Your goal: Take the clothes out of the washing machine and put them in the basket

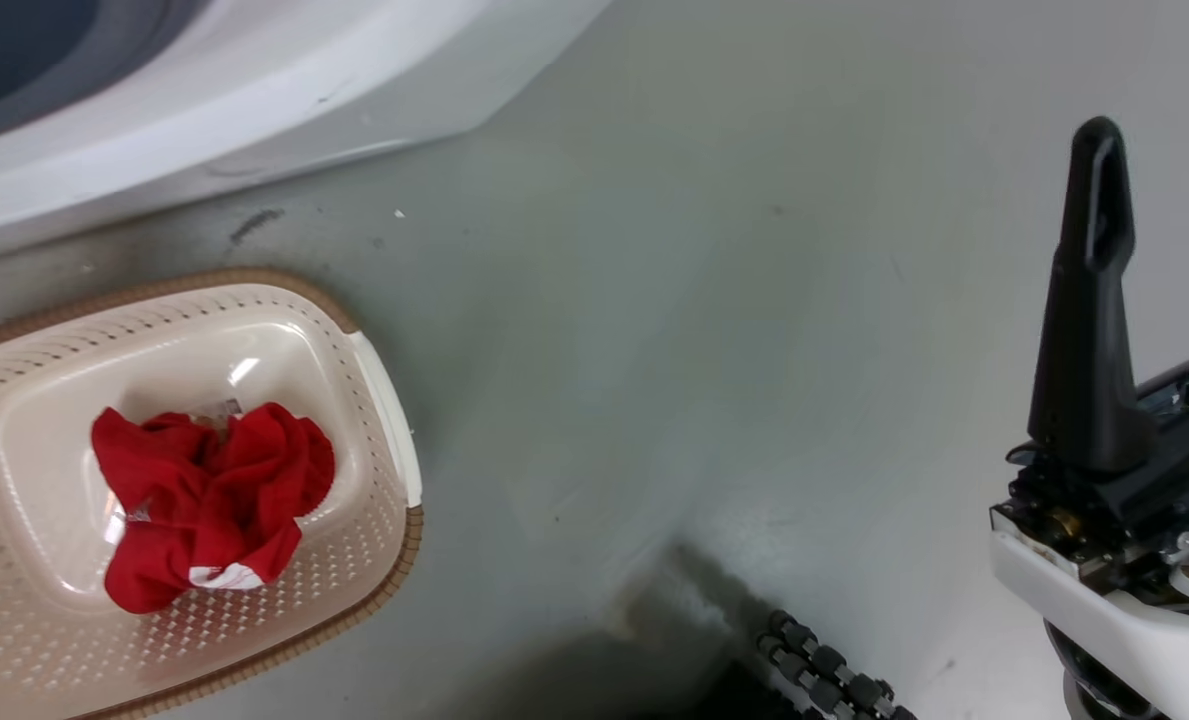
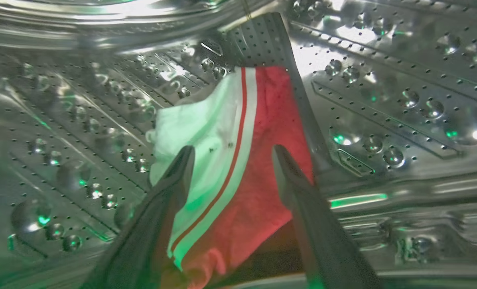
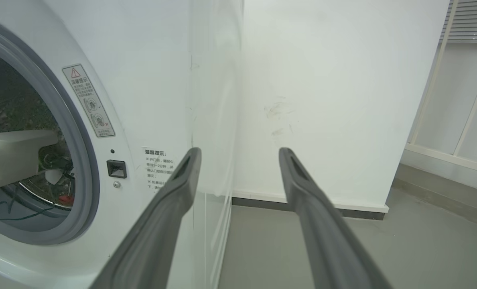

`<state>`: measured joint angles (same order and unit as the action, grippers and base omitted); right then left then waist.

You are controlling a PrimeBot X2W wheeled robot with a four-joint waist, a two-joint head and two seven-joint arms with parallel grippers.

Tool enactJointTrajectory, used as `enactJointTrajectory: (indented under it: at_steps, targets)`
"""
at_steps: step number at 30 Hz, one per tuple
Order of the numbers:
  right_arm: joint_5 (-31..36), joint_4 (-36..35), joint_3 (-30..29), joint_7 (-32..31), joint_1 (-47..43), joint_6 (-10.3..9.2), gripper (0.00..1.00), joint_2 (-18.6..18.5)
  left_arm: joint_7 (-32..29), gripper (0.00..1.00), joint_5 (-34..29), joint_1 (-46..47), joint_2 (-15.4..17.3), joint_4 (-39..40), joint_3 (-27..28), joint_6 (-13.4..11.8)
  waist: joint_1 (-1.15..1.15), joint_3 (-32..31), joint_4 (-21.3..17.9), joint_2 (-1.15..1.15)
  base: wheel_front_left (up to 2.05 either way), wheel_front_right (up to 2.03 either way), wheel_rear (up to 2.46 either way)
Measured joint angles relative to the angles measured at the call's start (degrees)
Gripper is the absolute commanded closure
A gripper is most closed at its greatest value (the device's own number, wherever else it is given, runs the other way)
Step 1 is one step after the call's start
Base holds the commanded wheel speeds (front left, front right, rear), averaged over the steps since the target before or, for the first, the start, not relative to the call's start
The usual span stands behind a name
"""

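Head view: even, diffuse light. A soft dark shadow lies on the grey floor [image 1: 714, 330] at bottom centre, and focus is slightly soft.
Left wrist view: the washing machine drum [image 2: 402, 100] is brightly lit, with green-tinted glare spots and blurred edges.
Right wrist view: bright and sharp, with straight lines bowed at the edges.

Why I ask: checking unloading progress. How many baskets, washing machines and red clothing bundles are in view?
Basket: 1
Washing machine: 1
Red clothing bundles: 2, basket bundle, drum bundle
Total: 4

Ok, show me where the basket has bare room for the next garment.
Bare base lies between the red garment and the basket's wall nearest the washing machine, and again between the garment and the wall on the head view's left. The middle is crowded.
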<state>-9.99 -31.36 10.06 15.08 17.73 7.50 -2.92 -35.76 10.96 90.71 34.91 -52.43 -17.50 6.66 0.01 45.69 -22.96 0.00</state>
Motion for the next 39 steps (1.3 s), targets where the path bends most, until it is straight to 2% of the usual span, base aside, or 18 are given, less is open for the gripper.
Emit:
enactJointTrajectory:
  at_steps: [8, 14, 19, 20, 28, 29, 30, 31, 39]
  targets:
    - [-1.5, -2.0, -0.2, 0.0, 1.0, 0.00, 0.00, 0.0, -15.5, 0.00, 2.4, 7.5, 1.4, -0.8, -2.6, 0.7, 0.00, 3.9, -1.9, 0.00, 0.00, 0.00, 0.00]
    - [-2.2, -3.6, -0.3, 0.0, 1.5, 0.00, 0.00, 0.0, -23.4, 0.00, 2.8, 9.6, 3.3, -0.7, -5.3, 0.7, 0.00, 5.8, -3.1, 0.00, 0.00, 0.00, 0.00]
    - [-2.4, -4.2, -0.4, 0.0, 1.6, 0.00, 0.00, 0.0, -26.1, 0.00, 3.9, 10.0, 4.4, 0.0, -6.8, 0.7, 0.00, 6.8, -3.7, 0.00, 0.00, 0.00, 0.00]
    - [-2.4, -4.5, -0.6, 0.0, 1.6, 0.00, 0.00, 0.0, -26.4, 0.00, 3.9, 10.0, 5.1, 0.7, -9.0, 0.7, 0.00, 7.2, -3.6, 0.00, 0.00, 0.00, 0.00]
    - [-2.4, -5.1, -1.0, 0.0, 1.6, 0.00, 0.00, 0.0, -24.4, 0.00, 6.1, 9.8, 5.7, 0.4, -10.2, 0.7, 0.00, 8.2, -3.2, 0.00, 0.00, 0.00, 0.00]
    - [-2.3, -5.1, -1.0, 0.0, 1.6, 0.00, 0.00, 0.0, -24.2, 0.09, 6.3, 9.8, 5.8, 0.2, -10.3, 0.7, 0.00, 8.2, -3.2, 0.00, 0.00, 0.00, 0.00]
    - [-2.3, -5.1, -1.0, 0.0, 1.6, 0.00, 0.00, 0.0, -23.7, 0.70, 6.4, 9.8, 5.8, 0.2, -10.5, 0.7, -0.01, 8.2, -3.2, 0.00, 0.00, 0.00, 0.00]
    - [-2.3, -5.1, -1.0, 0.0, 1.6, 0.00, 0.00, 0.0, -23.0, 1.00, 6.5, 9.8, 5.9, 0.0, -10.4, 0.7, -0.01, 8.2, -3.2, 0.00, 0.00, 0.00, 0.00]
    - [-2.1, -4.9, -0.6, 0.0, 1.8, 0.00, 0.00, 0.0, -18.5, 1.00, 6.8, 11.1, 6.0, -1.1, -11.0, 0.7, -0.01, 7.8, -3.5, 0.00, 0.00, 0.00, 0.00]
